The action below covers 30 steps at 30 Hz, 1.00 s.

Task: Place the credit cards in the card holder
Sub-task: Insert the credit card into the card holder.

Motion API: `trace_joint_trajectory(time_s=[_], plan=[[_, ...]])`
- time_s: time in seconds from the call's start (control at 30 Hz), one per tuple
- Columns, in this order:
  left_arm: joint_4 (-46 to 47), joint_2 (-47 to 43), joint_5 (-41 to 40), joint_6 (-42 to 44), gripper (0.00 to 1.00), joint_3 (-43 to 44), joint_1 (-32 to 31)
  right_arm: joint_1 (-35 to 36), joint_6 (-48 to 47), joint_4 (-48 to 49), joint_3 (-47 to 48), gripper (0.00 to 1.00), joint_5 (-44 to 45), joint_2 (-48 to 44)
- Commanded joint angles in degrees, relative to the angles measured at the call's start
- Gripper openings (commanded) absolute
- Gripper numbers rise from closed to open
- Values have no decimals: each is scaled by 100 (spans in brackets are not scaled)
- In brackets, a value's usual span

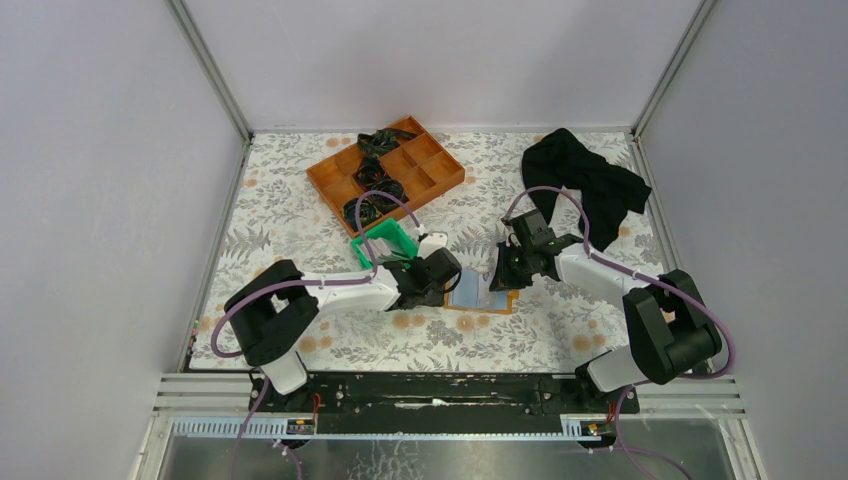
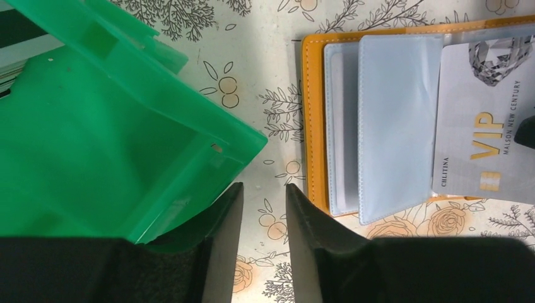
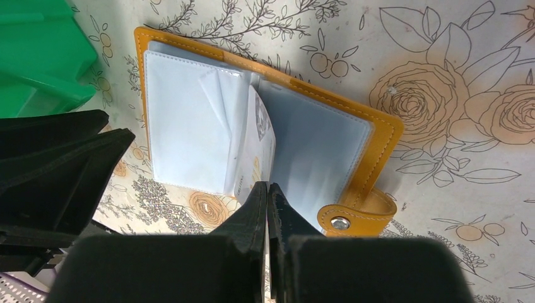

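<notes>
Card holder [image 3: 378, 136] lies open and flat on the table between both grippers: orange-tan cover, pale blue-grey clear sleeves, snap tab at one corner. Whitish-grey credit card [image 2: 482, 126] with gold "VIP" print stands among the sleeves, pinched at its edge by right gripper [image 3: 267, 189]. Left gripper [image 2: 264, 214] fingers are parted, nothing between them, beside green bin [image 2: 94, 126]. Floral-print table [image 1: 560, 330], plain pale walls [image 1: 100, 150].

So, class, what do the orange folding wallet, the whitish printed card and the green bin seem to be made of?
Orange folding wallet: likely leather or imitation, matte, stitched along the edge. Whitish printed card: probably thin plastic, smooth, with gold lettering. Green bin: rigid translucent moulded plastic, light showing through.
</notes>
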Motion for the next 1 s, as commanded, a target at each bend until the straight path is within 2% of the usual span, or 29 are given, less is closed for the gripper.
trace_joint_trajectory(time_s=[0.0,0.47,0.97], plan=[[155,141,-152,91,35,98,38,-42,-271,-474,37,0,238,26],[522,470,394,109,34,166,37,-49,-157,-86,-62,0,-185,-354],[518,473,510,55,34,111,22,-58,-32,184,-155,0,-577,-244]])
